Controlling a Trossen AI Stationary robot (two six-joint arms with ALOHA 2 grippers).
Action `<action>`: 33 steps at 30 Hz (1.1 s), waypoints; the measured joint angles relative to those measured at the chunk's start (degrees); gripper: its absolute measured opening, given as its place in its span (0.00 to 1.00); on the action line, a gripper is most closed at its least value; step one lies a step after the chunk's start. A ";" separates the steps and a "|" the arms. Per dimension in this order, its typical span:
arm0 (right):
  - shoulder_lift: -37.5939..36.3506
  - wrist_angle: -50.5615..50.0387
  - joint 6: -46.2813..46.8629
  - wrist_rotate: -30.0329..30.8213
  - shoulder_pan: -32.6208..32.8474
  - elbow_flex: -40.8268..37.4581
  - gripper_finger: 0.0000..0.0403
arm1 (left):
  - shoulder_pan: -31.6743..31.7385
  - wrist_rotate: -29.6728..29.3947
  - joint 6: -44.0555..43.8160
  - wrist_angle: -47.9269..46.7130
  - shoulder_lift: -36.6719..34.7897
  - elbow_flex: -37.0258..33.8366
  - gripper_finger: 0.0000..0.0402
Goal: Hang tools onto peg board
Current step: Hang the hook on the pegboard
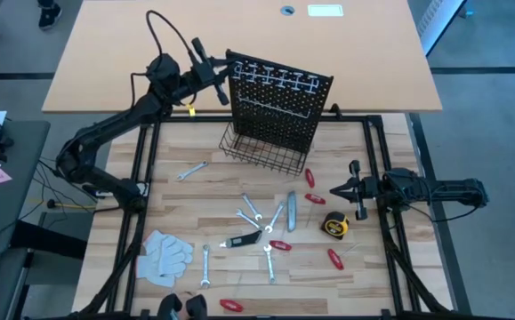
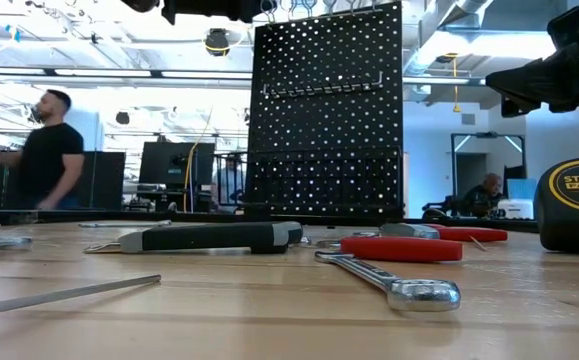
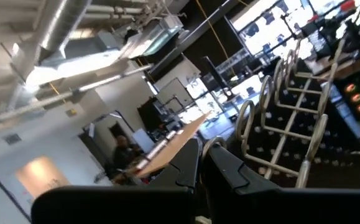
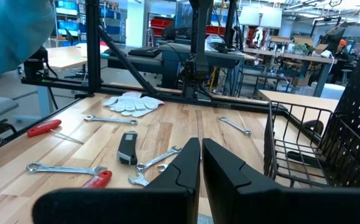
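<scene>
The peg board (image 1: 279,107) stood at twelve o'clock on the surface (image 1: 177,200), its hooks apparently bare; the tools (image 1: 270,227) lay scattered at its foot, all unhung. Left end effector (image 1: 224,87) was closed on the end hook at its top-left corner; right end effector (image 1: 339,190) waited closed, empty, at three o'clock

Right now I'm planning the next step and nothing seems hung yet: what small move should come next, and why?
Probably open the left hand to let go of the peg board's hook. The right hand is shut and empty, hovering near the tape measure, while the tools all lie on the table. The left hand, shut on a wire hook, is up at the top of the peg board.
</scene>
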 joint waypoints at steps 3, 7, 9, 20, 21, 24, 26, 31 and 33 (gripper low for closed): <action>0.00 0.02 0.00 0.00 0.02 0.00 0.07 | -0.21 0.12 3.56 0.34 0.05 -0.11 0.02; 0.00 0.00 0.00 -0.01 0.02 0.00 0.07 | -0.34 0.29 5.28 0.06 0.09 -0.11 0.02; 0.00 0.01 0.00 0.00 0.00 0.00 0.07 | -0.34 0.32 6.36 -0.70 0.05 -0.11 0.02; 0.00 0.01 0.00 -0.01 0.01 0.00 0.07 | -0.78 -0.20 3.97 -6.76 -0.27 0.17 0.06; 0.00 0.02 0.00 -0.01 0.01 0.01 0.07 | -0.86 -0.29 3.68 -6.87 -0.35 0.15 0.08; 0.00 0.02 0.00 -0.02 0.02 0.02 0.07 | -1.33 -0.44 2.80 -6.91 -0.83 0.09 0.15; 0.00 0.00 0.00 0.00 0.02 0.00 0.07 | -1.48 -0.53 2.77 -7.84 -1.59 -0.06 0.19; 0.00 0.02 0.00 0.00 0.01 0.01 0.07 | -2.22 -0.15 1.37 -8.10 -3.21 -0.13 0.25; 0.00 0.02 0.00 -0.02 0.00 0.02 0.07 | -2.41 0.33 0.90 -8.53 -3.92 -0.11 0.26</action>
